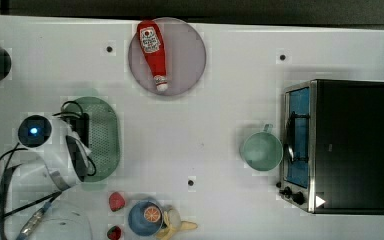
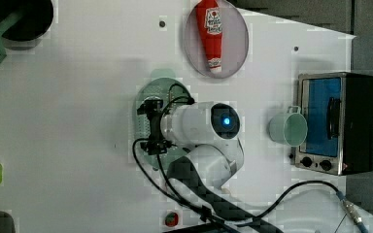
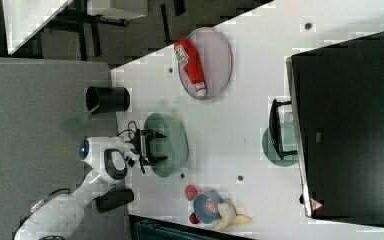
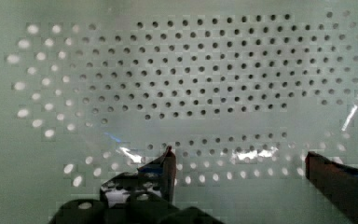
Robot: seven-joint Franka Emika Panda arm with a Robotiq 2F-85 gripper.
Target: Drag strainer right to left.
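Strainer [image 1: 102, 137] lies on the table [image 1: 205, 130] directly under the gripper [image 3: 152, 146], at the top view's left, its long axis running up and down in the top view, and the fingers stand wide open inside the bowl, holding nothing.

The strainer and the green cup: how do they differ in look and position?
The strainer is a long oval full of small holes; the cup is round, unperforated, with a small handle. The strainer is larger. The open gripper hangs inside the strainer; the cup stands alone beside the toaster oven. Both are pale green.
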